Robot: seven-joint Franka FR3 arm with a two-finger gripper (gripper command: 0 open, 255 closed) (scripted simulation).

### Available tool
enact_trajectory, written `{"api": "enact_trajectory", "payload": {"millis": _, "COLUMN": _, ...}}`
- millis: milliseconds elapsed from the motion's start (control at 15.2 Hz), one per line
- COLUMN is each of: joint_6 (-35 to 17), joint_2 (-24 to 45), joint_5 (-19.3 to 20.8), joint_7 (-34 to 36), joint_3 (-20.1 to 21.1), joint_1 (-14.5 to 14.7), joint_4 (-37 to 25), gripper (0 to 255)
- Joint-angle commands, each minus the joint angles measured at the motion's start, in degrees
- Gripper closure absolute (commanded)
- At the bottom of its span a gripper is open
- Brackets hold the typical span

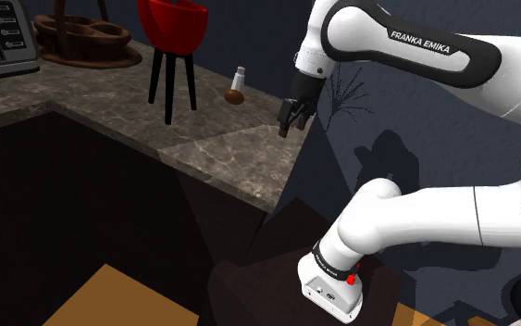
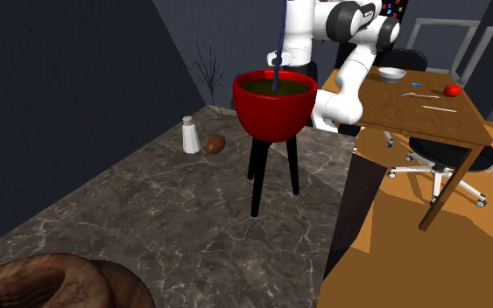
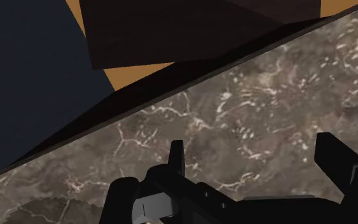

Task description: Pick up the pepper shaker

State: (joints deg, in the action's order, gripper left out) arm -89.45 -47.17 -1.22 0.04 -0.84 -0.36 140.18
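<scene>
In the shoulder view the shaker (image 1: 240, 78) stands upright on the marbled surface (image 1: 230, 153), close to the dark back wall. It is a small pale bottle with a darker top, and a brown rounded lump (image 1: 234, 95) sits at its foot. To this view's left of it, a red bowl (image 1: 173, 23) rests on black legs. The jaws hang over the surface to this view's right of the shaker, pointing down and clear of it.

In the second exterior view the shaker (image 2: 189, 136) looks plain white, narrowing a little towards a rounded cap. It is upright near the wall, with the lump (image 2: 215, 143) just beside it on this view's right. The bowl (image 2: 273, 105) stands to the right of both, apart from them, and the white arm (image 2: 301, 26) rises behind it.

In the wrist view the black fingers (image 3: 176, 156) stand wide apart with nothing between them, so the jaws are open. The surface (image 3: 266, 108) lies beneath them, near its dark edge. Past that edge I see orange floor (image 3: 133, 73).
</scene>
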Motion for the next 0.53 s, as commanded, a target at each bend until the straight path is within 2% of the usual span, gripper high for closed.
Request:
{"api": "enact_trajectory", "payload": {"millis": 0, "joint_6": 0.0, "joint_2": 0.0, "joint_5": 0.0, "joint_7": 0.0, "joint_3": 0.0, "joint_1": 0.0, "joint_4": 0.0, "gripper": 0}}
{"api": "enact_trajectory", "payload": {"millis": 462, "joint_6": -7.4, "joint_2": 13.7, "joint_5": 2.5, "joint_7": -1.8, "joint_3": -1.6, "joint_1": -1.1, "joint_4": -9.4, "gripper": 0}}
